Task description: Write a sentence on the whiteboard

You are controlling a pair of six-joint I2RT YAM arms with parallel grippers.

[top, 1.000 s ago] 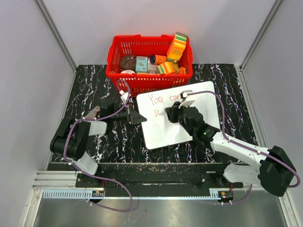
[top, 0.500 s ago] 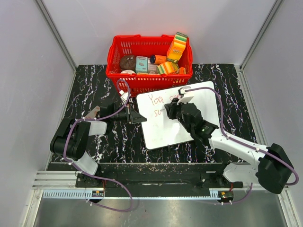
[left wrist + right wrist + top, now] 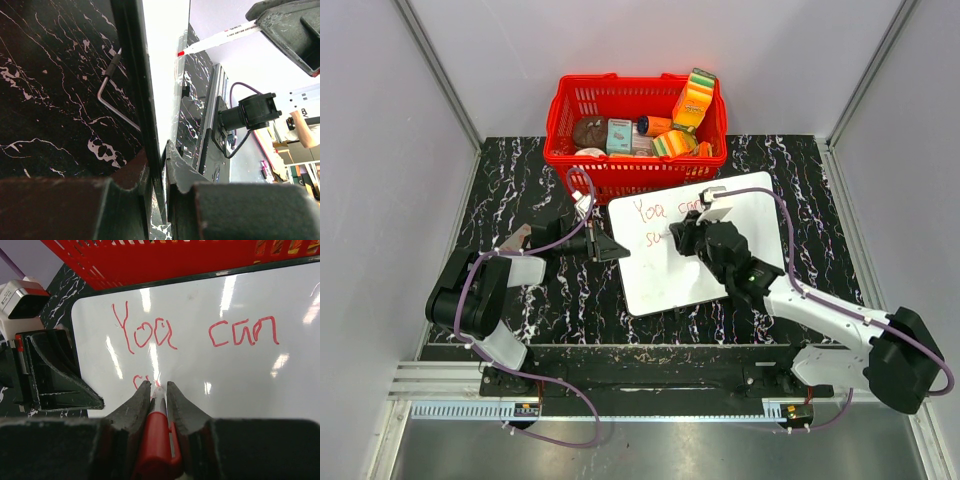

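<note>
Right gripper [image 3: 158, 386] nudged right — clenched on the marker [image 3: 157, 435], seen best in your wrist cams; left gripper [image 3: 159, 150] pinches whiteboard [image 3: 665, 275] edge.

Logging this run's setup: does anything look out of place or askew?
The large white rectangular whiteboard is held tilted above the black marbled table, its left edge clamped in the left pincer. A small bent metal hex key lies loose on the table beside the board.
</note>
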